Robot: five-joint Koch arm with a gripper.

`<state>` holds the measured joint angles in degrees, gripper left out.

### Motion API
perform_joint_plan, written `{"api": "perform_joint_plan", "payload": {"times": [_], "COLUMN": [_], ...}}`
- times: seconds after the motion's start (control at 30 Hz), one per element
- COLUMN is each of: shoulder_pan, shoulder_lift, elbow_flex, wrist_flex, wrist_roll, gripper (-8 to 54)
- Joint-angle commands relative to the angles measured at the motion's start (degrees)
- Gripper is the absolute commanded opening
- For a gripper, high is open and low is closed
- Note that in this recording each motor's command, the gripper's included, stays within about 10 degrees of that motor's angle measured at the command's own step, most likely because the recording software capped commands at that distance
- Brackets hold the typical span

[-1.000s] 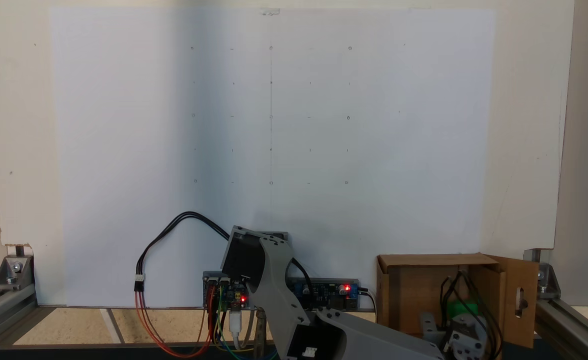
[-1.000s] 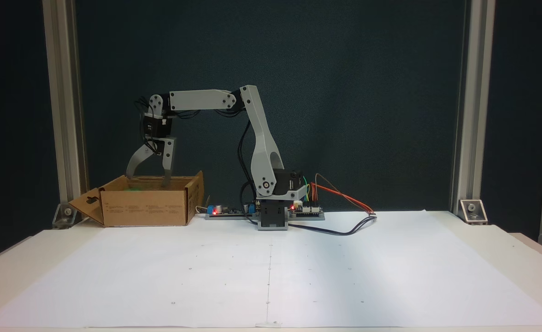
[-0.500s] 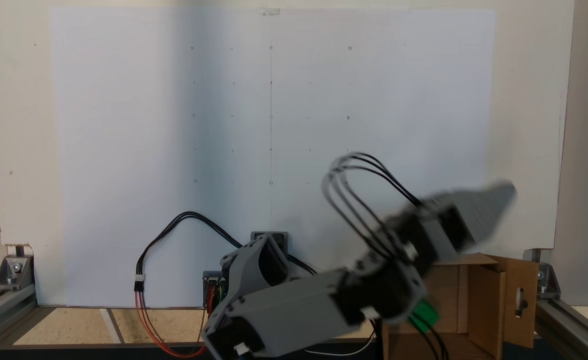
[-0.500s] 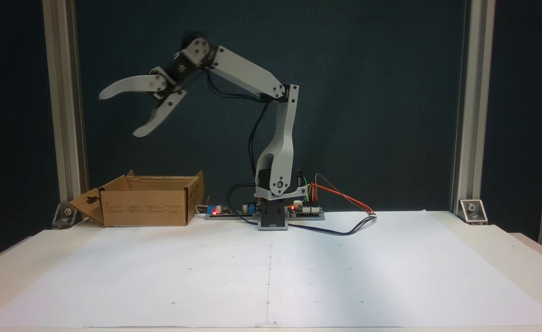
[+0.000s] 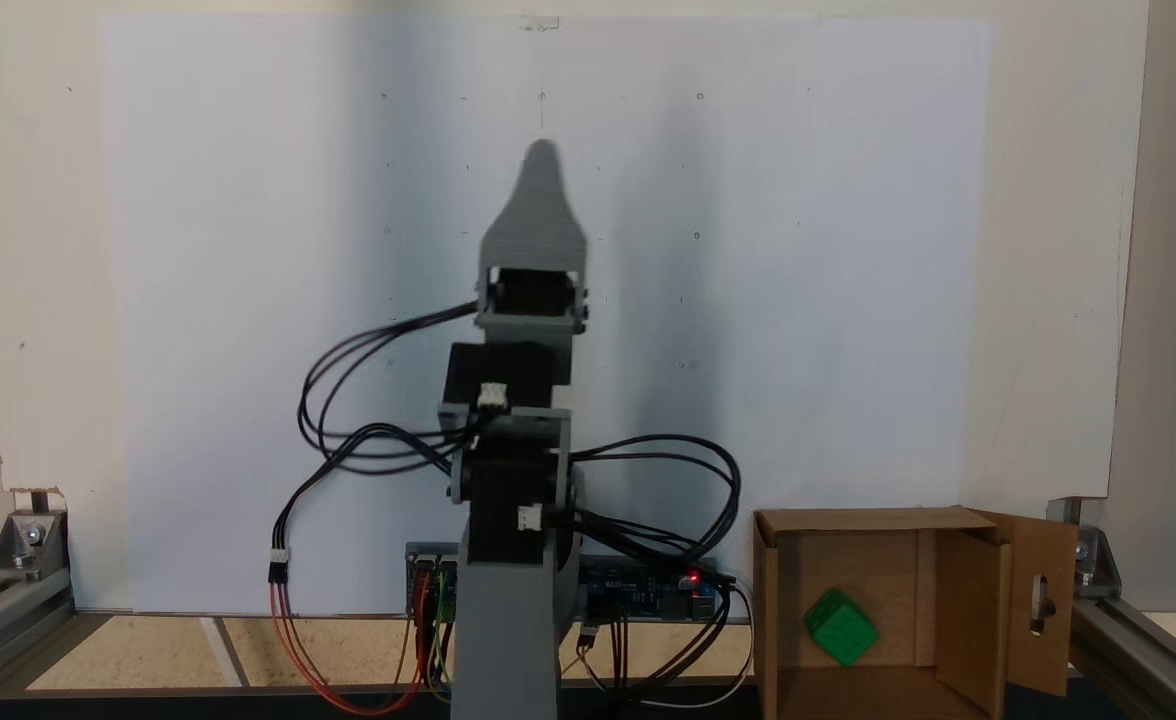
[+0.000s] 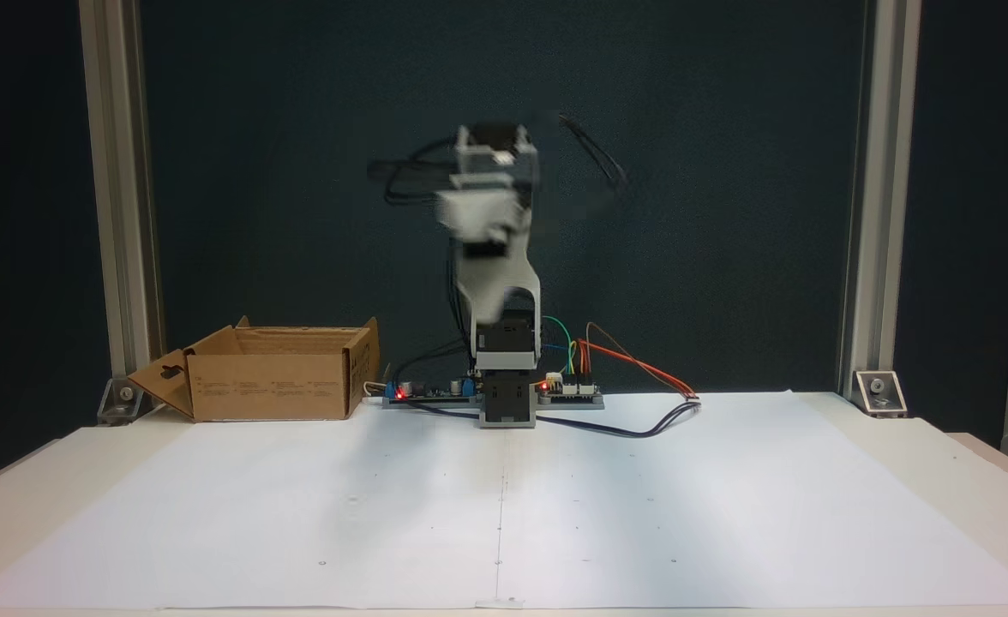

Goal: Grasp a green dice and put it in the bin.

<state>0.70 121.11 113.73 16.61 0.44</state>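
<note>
The green dice (image 5: 841, 626) lies on the floor of the bin (image 5: 973, 610), tipped so that one corner points down, close to the middle of the box and touching nothing but cardboard. In the other fixed view the bin (image 6: 273, 387) is seen from the side, and its wall hides the dice. That wall carries several small blocks of dark print, too fine for me to read. A side flap (image 6: 161, 383) hangs outward with a slot cut through it; the same flap (image 5: 1043, 600) stands open on the right in the view from behind the arm.

Beside the bin, the arm's base sits on a long circuit board (image 6: 435, 392) with a red light glowing; a second red light (image 5: 693, 577) shows on the blue board behind the base. Some faint lettering runs along that blue board, but I cannot make it out. Red, orange, green and black wires (image 6: 633, 368) trail away from the base across the table.

The arm stands nearly upright, well apart from the bin, and it is blurred. The gripper (image 5: 542, 160) points away over the white sheet (image 5: 248, 250), its jaws stacked one behind the other, so I cannot tell whether it is wide or narrow. The sheet (image 6: 727, 514) is marked with a grid of small dots and a thin centre line.
</note>
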Motion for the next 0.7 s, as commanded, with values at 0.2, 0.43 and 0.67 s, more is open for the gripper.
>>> {"api": "perform_joint_plan", "payload": {"times": [0.2, 0.43, 0.67], "shoulder_pan": [-1.14, -1.49, -1.58], "shoulder_lift": [12.48, 14.59, 14.59], "elbow_flex": [17.84, 37.71, 45.26], "wrist_flex": [-24.5, -41.99, -58.52], "wrist_roll": [2.29, 2.11, 1.93], "gripper": [45.1, 45.0, 43.9]}}
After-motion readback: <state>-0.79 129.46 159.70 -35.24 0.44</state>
